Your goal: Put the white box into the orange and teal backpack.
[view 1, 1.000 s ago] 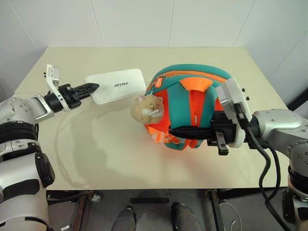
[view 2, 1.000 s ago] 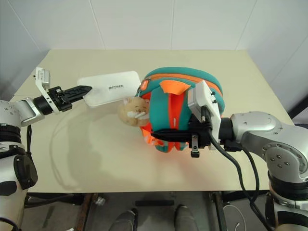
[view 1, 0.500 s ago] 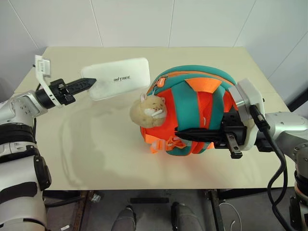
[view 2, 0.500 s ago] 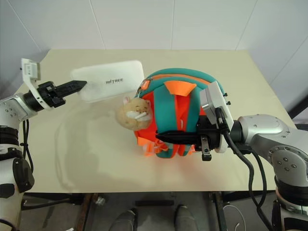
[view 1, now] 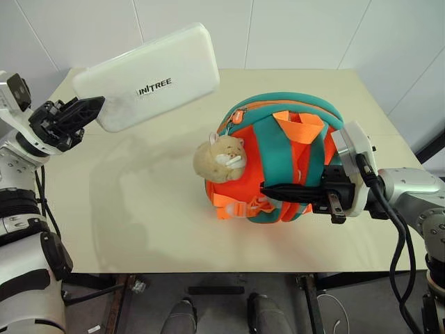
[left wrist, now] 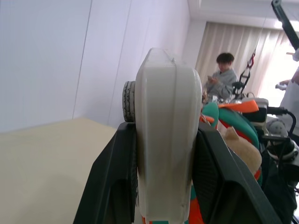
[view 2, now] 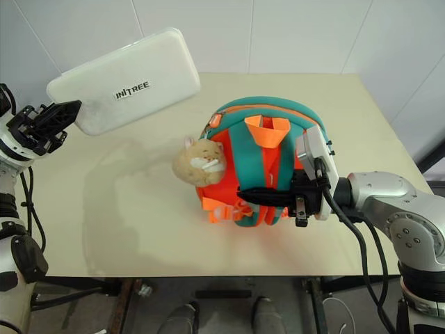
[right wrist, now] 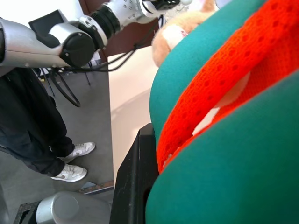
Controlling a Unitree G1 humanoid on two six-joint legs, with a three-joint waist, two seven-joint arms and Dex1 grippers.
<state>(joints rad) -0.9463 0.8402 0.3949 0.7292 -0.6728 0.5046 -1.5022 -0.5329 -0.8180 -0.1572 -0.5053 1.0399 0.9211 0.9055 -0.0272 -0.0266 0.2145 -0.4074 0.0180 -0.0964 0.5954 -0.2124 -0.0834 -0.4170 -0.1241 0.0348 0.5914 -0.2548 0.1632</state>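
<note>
At about nine o'clock in the head view, the left gripper (view 1: 82,113) is clamped on one short end of the white box (view 1: 147,75), which is lifted clear of the table (view 1: 139,209) and slants up toward two o'clock with its lettered lid facing the camera. The left wrist view looks along the box's thin edge, the two black fingers (left wrist: 112,172) pressed against its flat faces, with a seated person (left wrist: 223,77) in the background. Near the middle of the table, toward three o'clock from the box and well apart from it, sits the orange and teal backpack (view 1: 278,163), straps upward, its tan plush charm (view 1: 220,157) hanging on the side at nine o'clock. From three o'clock the right gripper (view 1: 278,192) reaches in level, its fingers closed on the backpack's straps at the lower front.
</note>
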